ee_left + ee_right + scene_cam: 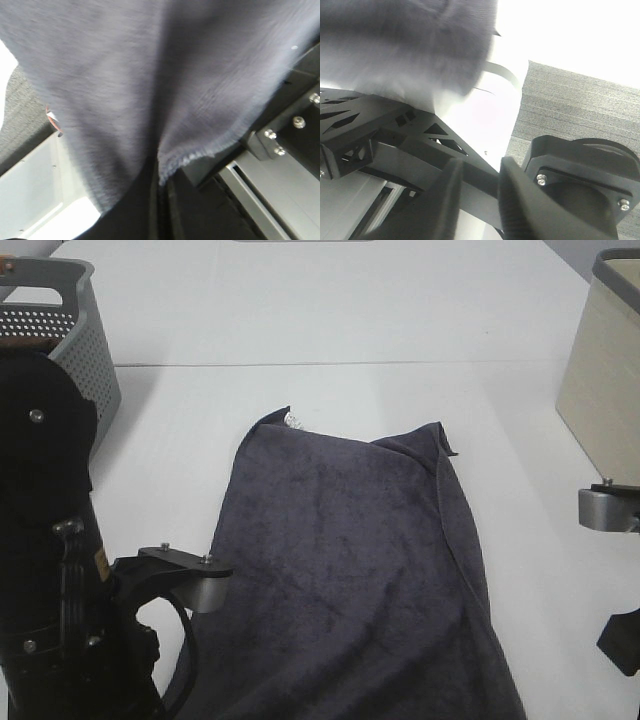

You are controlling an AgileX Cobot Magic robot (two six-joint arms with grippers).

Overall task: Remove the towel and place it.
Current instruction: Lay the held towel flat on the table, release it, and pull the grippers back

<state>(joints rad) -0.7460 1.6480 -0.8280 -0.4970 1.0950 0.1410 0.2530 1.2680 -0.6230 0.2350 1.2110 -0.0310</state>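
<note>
The dark charcoal towel [350, 560] lies spread on the white table [330, 310] and hangs over the front edge. Its small white tag [294, 420] sits at the far corner. In the left wrist view the towel [150, 75] fills the frame and its hem runs down into my left gripper [159, 210], whose dark fingers are closed together on it above table height. My right gripper [481, 167] is open and empty, below and to the side of the blurred hanging towel [410, 45]. Neither gripper's fingers show in the exterior high view.
A grey perforated basket [70, 330] stands at the back left. A beige bin [605, 380] stands at the right edge. My left arm [60, 590] fills the lower left and part of my right arm [610, 508] shows at the right. The black table frame [395, 130] is near the right gripper.
</note>
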